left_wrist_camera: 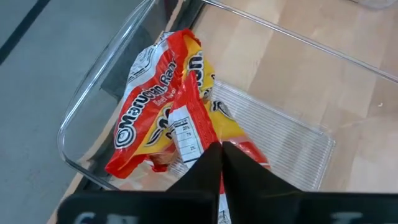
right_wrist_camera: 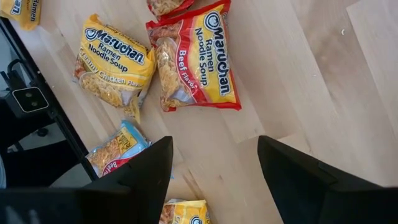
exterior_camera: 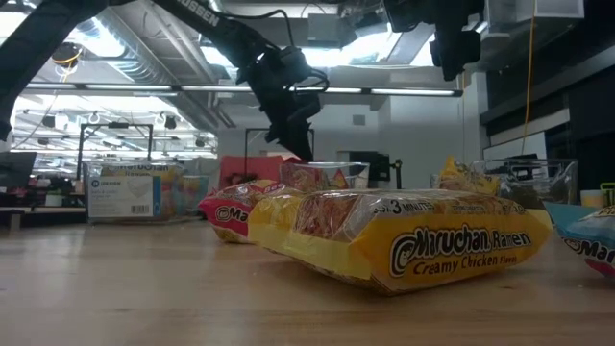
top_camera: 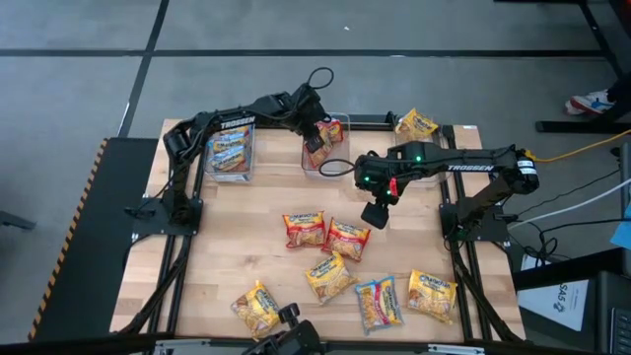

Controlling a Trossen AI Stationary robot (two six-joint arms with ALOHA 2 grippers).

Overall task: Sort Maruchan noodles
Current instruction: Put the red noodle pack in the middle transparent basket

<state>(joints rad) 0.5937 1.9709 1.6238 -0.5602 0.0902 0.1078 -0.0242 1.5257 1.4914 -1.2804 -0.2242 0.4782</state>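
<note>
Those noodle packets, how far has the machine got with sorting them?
Partly done. One clear bin already holds packets, and two red packets lie in the middle bin, where the left gripper sits with fingers shut. The right gripper hovers open above the red packets on the table. Left: six loose packets, including three yellow ones.

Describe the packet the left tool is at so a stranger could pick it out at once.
Find the clear bin at the table's far edge, middle. Inside lies a red Maruchan packet, under the shut left tool. It is one of two red packets in that bin; more red ones lie loose on the table.
</note>
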